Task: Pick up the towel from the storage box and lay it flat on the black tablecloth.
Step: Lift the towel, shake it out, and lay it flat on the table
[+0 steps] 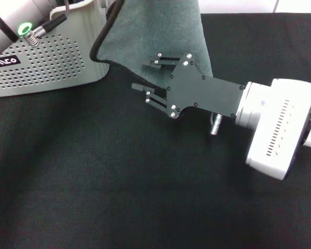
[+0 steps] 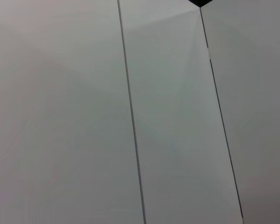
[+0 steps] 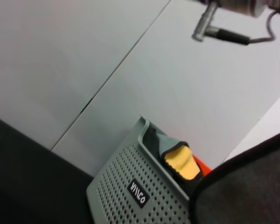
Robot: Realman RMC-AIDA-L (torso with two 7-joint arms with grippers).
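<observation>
Hanging at the top centre of the head view, the towel (image 1: 155,33) shows its grey reverse and black edging, one end trailing from above, in front of the storage box (image 1: 57,65) at upper left, down toward the black tablecloth (image 1: 93,181). The right gripper (image 1: 147,78) sits mid-frame against the towel's lower edge, its 2 fingers spread apart, pinching nothing. Only the left arm's body (image 1: 5,26) shows, in the upper left corner; its gripper is out of sight.
</observation>
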